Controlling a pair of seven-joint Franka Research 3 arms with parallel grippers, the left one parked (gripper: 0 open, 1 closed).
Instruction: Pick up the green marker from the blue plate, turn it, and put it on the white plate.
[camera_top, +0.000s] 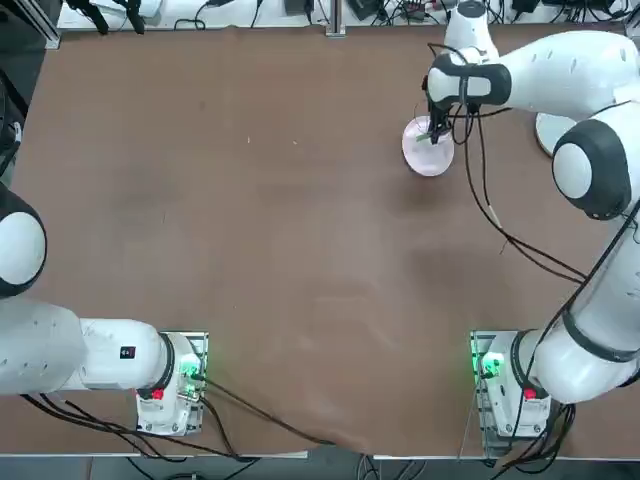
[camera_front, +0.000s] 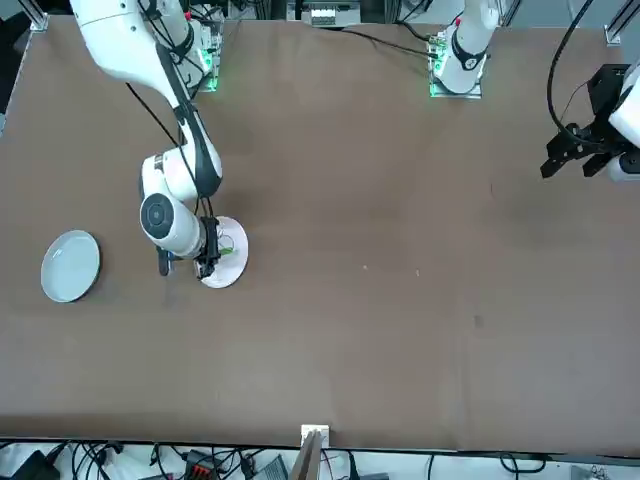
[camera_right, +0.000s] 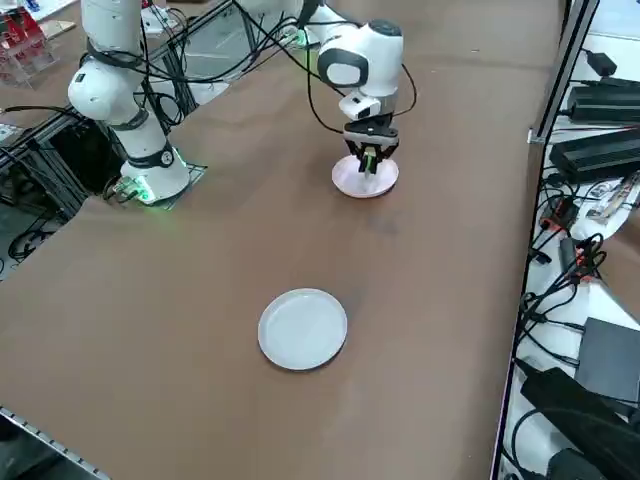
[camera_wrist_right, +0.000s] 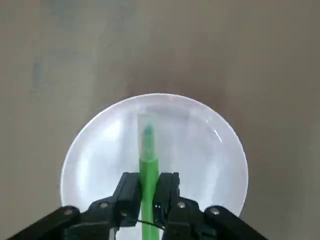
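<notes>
Stretching beneath everything, the brown desk (camera_front: 400, 320) carries the white plate (camera_wrist_right: 200, 145) and, well apart from it, the blue plate (camera_front: 70, 266); over the white one, the right claw (camera_wrist_right: 150, 182) grips the green marker (camera_wrist_right: 149, 169).

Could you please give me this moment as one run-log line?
right gripper: shut on green marker | place: over white plate | other plate: apart, nothing on it

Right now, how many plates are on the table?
2: one plate beneath the right gripper, which grips the green marker; the other plate farther to the robot's right.
</notes>
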